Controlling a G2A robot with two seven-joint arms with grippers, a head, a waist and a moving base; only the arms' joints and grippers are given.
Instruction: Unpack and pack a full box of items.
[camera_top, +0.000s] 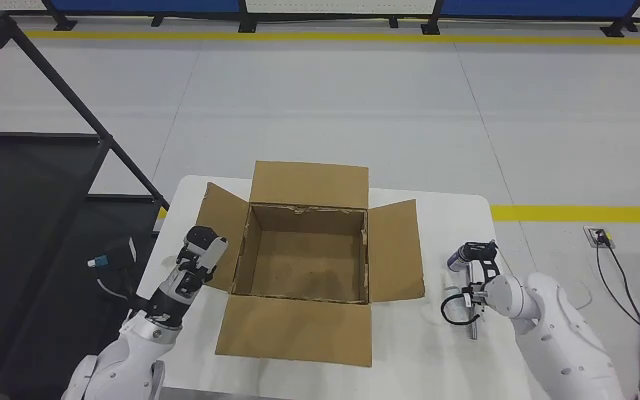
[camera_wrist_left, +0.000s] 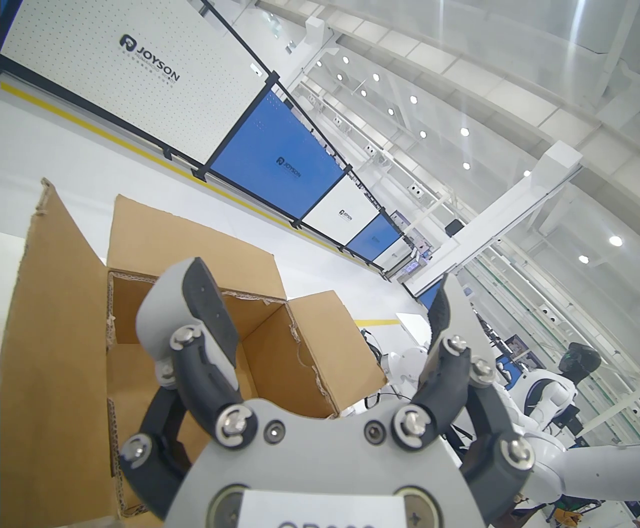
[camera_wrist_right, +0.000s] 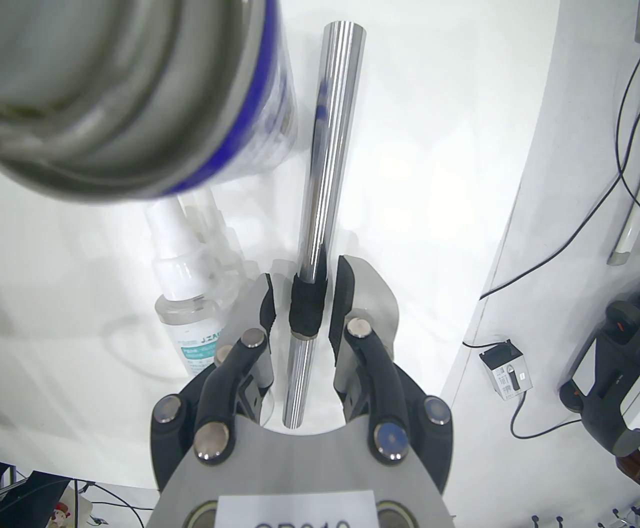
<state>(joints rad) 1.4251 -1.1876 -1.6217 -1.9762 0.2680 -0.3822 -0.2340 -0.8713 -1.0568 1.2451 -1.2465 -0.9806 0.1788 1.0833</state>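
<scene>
An open cardboard box (camera_top: 305, 262) stands in the middle of the white table (camera_top: 430, 345), all its flaps folded out and its inside bare. My left gripper (camera_top: 204, 245) hangs at the box's left flap, open and holding nothing (camera_wrist_left: 320, 295). To the right of the box, my right gripper (camera_top: 479, 272) is low over the table. Its fingers (camera_wrist_right: 304, 300) stand open on either side of a chrome rod (camera_wrist_right: 327, 150) with a black band, a small gap on each side. A metal can with a blue band (camera_wrist_right: 135, 90) and a clear spray bottle (camera_wrist_right: 182, 295) sit beside the rod.
The can (camera_top: 459, 259) is between the box's right flap (camera_top: 397, 250) and my right gripper. A dark cable loop (camera_top: 452, 306) hangs from that gripper. The table's right edge runs close behind the right arm, with cables on the floor (camera_wrist_right: 575, 235).
</scene>
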